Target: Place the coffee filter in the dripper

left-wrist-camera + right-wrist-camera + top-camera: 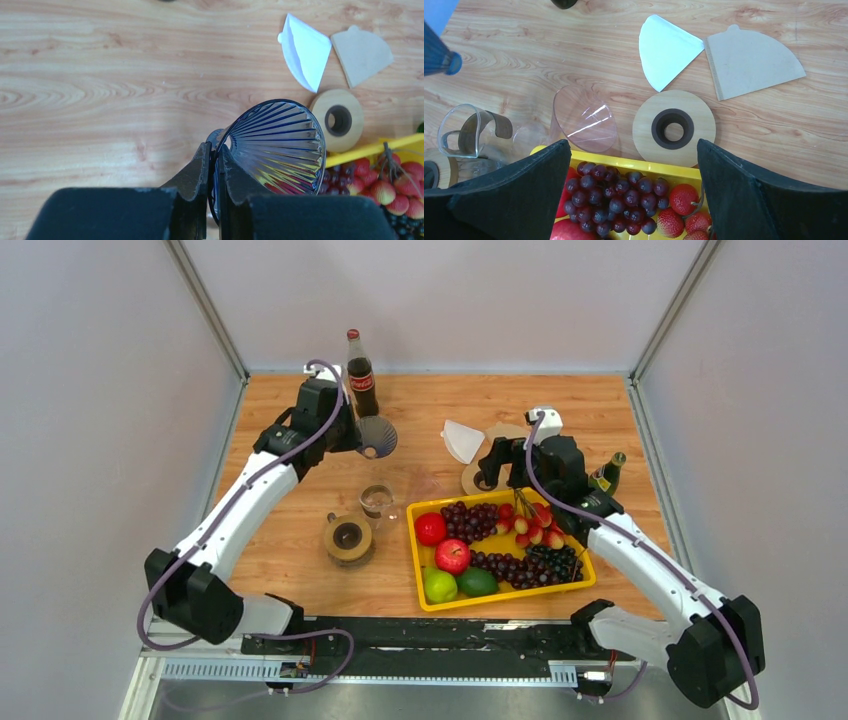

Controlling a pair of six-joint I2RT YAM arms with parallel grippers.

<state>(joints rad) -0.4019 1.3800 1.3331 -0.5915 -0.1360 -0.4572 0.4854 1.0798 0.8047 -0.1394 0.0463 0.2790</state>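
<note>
While left end effector (214,150) clamps the dripper (280,145), right end effector (633,147) gapes wide, coffee filter (664,50) on table (524,60).

White left arm (240,502) and right arm (645,558), black joints, mauve-grey cables (139,615) looped alongside, matte black jaws

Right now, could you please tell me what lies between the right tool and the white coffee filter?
Only the wooden ring lies between the right tool and the white coffee filter, as the right wrist view shows.
</note>
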